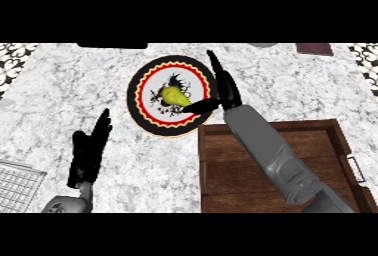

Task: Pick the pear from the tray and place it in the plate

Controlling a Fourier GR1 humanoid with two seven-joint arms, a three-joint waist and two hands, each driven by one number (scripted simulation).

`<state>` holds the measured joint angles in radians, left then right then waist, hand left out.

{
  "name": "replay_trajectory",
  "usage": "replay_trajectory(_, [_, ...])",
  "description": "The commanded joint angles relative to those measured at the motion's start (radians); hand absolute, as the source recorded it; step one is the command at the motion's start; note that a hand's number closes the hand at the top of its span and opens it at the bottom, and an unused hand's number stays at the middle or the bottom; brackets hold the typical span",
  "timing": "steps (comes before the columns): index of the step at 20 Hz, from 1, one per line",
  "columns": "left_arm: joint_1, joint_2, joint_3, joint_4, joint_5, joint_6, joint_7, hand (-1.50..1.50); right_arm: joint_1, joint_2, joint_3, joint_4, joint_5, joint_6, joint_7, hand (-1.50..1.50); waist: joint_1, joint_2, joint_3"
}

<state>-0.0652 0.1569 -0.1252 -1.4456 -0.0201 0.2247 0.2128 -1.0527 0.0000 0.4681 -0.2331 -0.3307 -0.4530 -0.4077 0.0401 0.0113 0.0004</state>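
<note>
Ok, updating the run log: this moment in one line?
pear: on plate | right hand: open, beside pear | left hand: open, resting

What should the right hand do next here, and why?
Probably lift away from the plate: the pear already lies at its centre, outside the tray, and the right hand looks open beside it, thumb near the pear.
</note>
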Motion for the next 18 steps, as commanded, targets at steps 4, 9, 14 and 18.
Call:
replay_trajectory(4, [-0.002, 0.008, 0.001, -0.055, -0.009, -0.013, 0.062, 0.00, 0.013, 0.000, -0.046, 0.086, 0.015, -0.022, -0.070, -1.50, 0.004, 0.003, 0.001])
replay_trajectory(9, [-0.035, 0.013, 0.055, 0.056, 0.012, -0.047, -0.028, 0.00, 0.023, -0.044, -0.075, 0.111, 0.043, 0.021, -0.088, -1.50, -0.015, 0.000, 0.000])
replay_trajectory(14, [0.022, -0.002, 0.056, 0.008, 0.004, -0.035, -0.016, 0.00, 0.049, -0.070, -0.122, 0.075, 0.048, 0.031, -0.120, -1.50, -0.022, -0.005, 0.000])
replay_trajectory(18, [0.052, -0.010, 0.009, -0.098, -0.037, -0.015, 0.052, 0.00, 0.086, -0.084, -0.162, 0.112, 0.038, 0.002, -0.193, -1.50, -0.012, -0.003, 0.001])
